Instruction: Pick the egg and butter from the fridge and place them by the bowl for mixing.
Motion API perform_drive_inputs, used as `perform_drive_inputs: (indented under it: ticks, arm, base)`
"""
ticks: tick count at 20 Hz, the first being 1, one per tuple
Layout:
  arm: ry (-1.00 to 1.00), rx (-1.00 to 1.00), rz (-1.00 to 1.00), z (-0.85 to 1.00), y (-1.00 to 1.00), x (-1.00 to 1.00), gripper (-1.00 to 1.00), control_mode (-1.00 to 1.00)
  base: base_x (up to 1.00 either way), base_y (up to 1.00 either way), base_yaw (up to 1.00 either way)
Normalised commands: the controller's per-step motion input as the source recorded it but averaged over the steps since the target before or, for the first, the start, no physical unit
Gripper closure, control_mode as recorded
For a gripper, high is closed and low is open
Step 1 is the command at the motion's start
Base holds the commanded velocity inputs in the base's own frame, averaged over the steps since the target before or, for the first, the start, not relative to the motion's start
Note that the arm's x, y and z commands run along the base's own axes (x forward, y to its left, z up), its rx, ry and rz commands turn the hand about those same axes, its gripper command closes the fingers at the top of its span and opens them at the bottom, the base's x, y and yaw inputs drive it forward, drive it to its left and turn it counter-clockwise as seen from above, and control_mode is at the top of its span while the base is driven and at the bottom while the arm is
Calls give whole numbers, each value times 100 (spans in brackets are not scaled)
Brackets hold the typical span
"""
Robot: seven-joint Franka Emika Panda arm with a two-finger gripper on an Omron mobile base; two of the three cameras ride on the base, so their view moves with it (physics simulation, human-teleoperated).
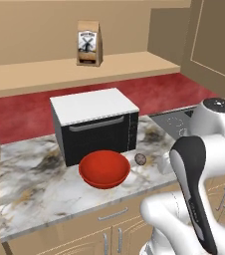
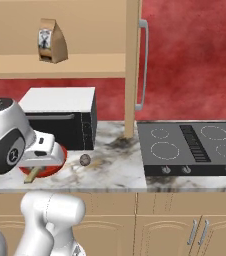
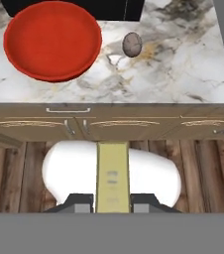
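Observation:
My gripper [image 3: 113, 202] is shut on the butter [image 3: 113, 168], a pale-yellow stick that juts out between the fingertips. In the right base view the butter [image 2: 32, 175] pokes out under the hand, in front of the red bowl [image 2: 60, 154]. The hand hovers just off the counter's front edge, over the cabinet fronts. The bowl [image 1: 104, 169] [image 3: 52, 39] sits on the marble counter in front of the microwave. The mottled brown egg [image 1: 140, 159] [image 2: 85, 159] [image 3: 132, 44] rests on the counter just right of the bowl, not touching it. The fridge is out of view.
A black-and-white microwave [image 1: 94, 124] [image 2: 60, 117] stands behind the bowl. A black cooktop [image 2: 190, 147] is set in the counter to the right. A paper bag [image 1: 89, 44] stands on the shelf above. Bare marble [image 1: 30, 174] lies left of the bowl.

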Motion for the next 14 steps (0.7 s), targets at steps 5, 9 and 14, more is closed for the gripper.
perform_drive_inputs:
  ticks: [5, 9, 14]
  arm:
    - [0, 4, 0, -32, -10, 6, 100, -100]
    - [0, 3, 0, -31, -4, 11, 100, -100]
    - [-3, 2, 1, -23, -10, 14, 100, -100]
  base:
    - [0, 0, 0]
    - [0, 0, 0]
    - [0, 0, 0]
